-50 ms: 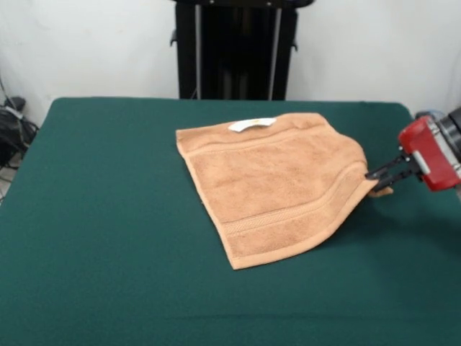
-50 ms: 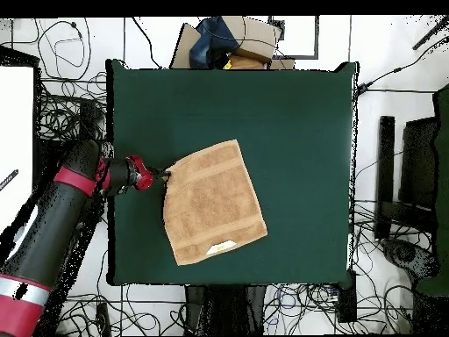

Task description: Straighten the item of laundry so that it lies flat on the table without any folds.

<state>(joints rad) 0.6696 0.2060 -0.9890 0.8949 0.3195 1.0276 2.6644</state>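
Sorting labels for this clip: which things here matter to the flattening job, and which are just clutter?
Job:
towel
table
gripper, shut on the towel's corner

Lying about:
cables on the floor
boxes beyond the table
black stand

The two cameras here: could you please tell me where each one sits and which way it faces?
Front view: sits at the table edge by the boxes, facing the black stand; shows the towel and the red-and-black gripper entering from the right, jaws shut on the towel's corner.
Overhead view: sits above, looking straight down at the table; shows the whole arm reaching in from the lower left to the gripper.
Both share the towel, its white label and the gripper, turned half round.
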